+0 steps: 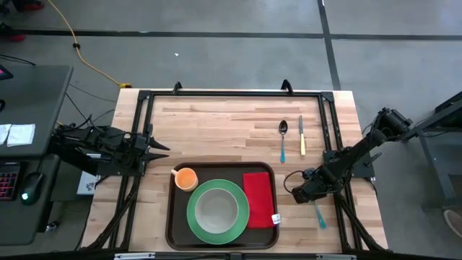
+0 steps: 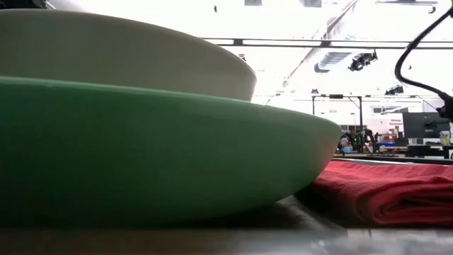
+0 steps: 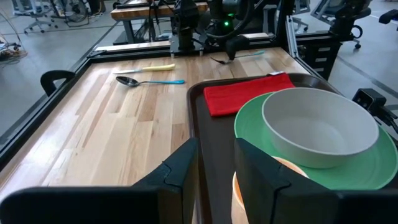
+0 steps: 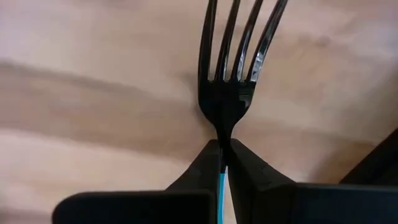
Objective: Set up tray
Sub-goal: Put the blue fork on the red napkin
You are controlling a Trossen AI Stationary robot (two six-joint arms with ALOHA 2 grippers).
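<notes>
The dark brown tray (image 1: 172,217) lies at the table's near middle. It holds a green plate (image 1: 193,217) with a white bowl (image 3: 320,124) on it, an orange cup (image 1: 186,178) and a red napkin (image 1: 258,198). Right of the tray, my right gripper (image 1: 302,192) is shut on a fork (image 4: 239,50) with a dark head and a blue handle (image 1: 318,214). A spoon (image 1: 283,134) and a knife (image 1: 302,137) lie flat on the wood farther back. My left gripper (image 3: 216,171) waits open at the table's left edge, nothing between its fingers. My right gripper pinches the fork's neck (image 4: 222,142), where the dark head meets the blue handle, between its two fingertips. The fingers come steeply from above, one on each side of the neck. The tines point away over the wood; whether the fork is lifted clear I cannot tell.
A black metal frame (image 1: 231,94) runs along the table's edges, with a bar (image 1: 328,137) close beside the right arm. Bare wood lies between the tray and the spoon. The plate (image 2: 141,149) and napkin (image 2: 396,188) fill the low view.
</notes>
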